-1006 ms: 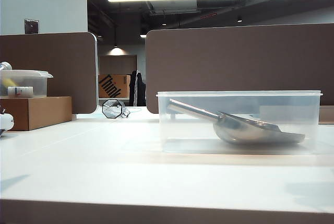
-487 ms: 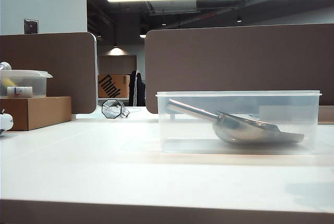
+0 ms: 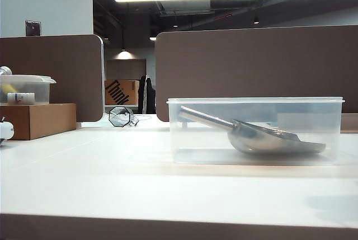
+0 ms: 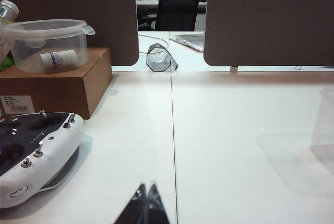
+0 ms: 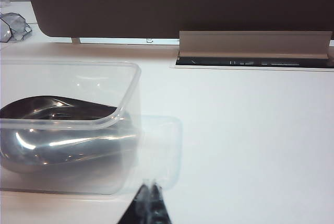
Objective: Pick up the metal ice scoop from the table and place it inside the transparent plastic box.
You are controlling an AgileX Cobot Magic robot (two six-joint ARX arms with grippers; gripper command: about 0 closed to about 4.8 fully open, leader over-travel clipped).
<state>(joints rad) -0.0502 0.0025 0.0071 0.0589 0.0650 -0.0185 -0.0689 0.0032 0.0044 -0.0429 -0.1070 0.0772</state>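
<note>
1. Left gripper (image 4: 146, 192) is pinched closed with nothing in it, hovering low over the near-left table (image 3: 112, 184).
2. Right gripper (image 5: 151, 192) is closed and empty too, just near of the transparent plastic box (image 3: 256, 130).
3. The metal ice scoop (image 3: 263, 135) lies inside the box, beyond both.

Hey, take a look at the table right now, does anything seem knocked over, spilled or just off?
Nothing stands out. The metal ice scoop lies inside the transparent plastic box, bowl down, handle tilted up. Nothing is spilled on the table. The left gripper and right gripper are shut, holding nothing, low over the table.
</note>
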